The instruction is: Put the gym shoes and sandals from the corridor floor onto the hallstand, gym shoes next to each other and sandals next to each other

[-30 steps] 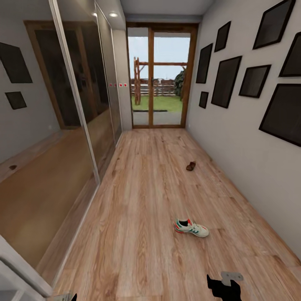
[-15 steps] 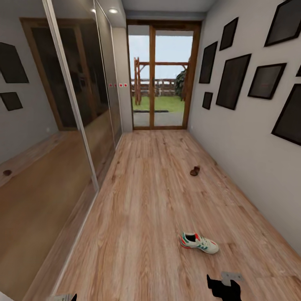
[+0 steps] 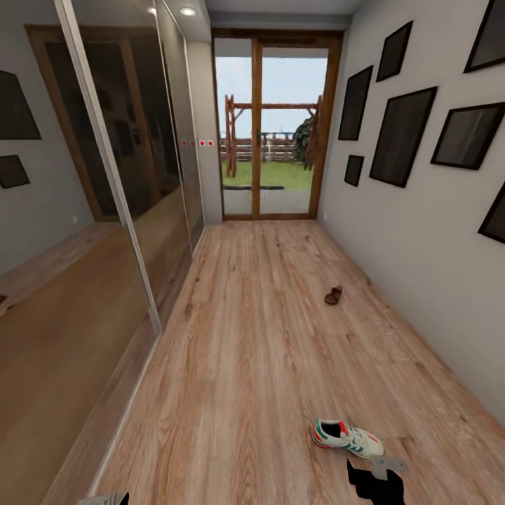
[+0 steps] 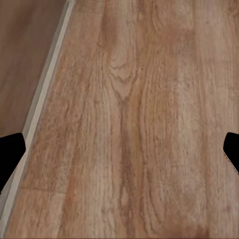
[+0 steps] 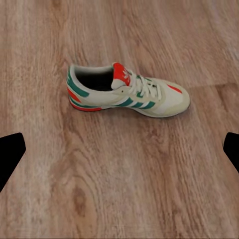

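One gym shoe (image 3: 347, 437), off-white with green stripes and a red heel tab, lies on its sole on the corridor floor (image 3: 245, 337) just ahead of my right gripper (image 3: 375, 482). In the right wrist view the same gym shoe (image 5: 127, 92) lies beyond the open right gripper (image 5: 119, 154), apart from both fingertips. Further down the corridor, near the right wall, a small dark-brown sandal (image 3: 334, 295) rests on the planks. The left gripper (image 4: 119, 149) is open over bare floor (image 4: 124, 124). The hallstand is out of view.
Mirrored sliding doors (image 3: 105, 210) run along the left side, with a pale floor rail (image 4: 45, 94) at their foot. The right wall (image 3: 421, 266) carries dark picture frames. A glazed wooden door (image 3: 270, 126) closes the far end.
The camera has moved forward along the corridor, so the gym shoe and the sandal now sit lower and nearer in the head view. Neither has shifted on the floor.
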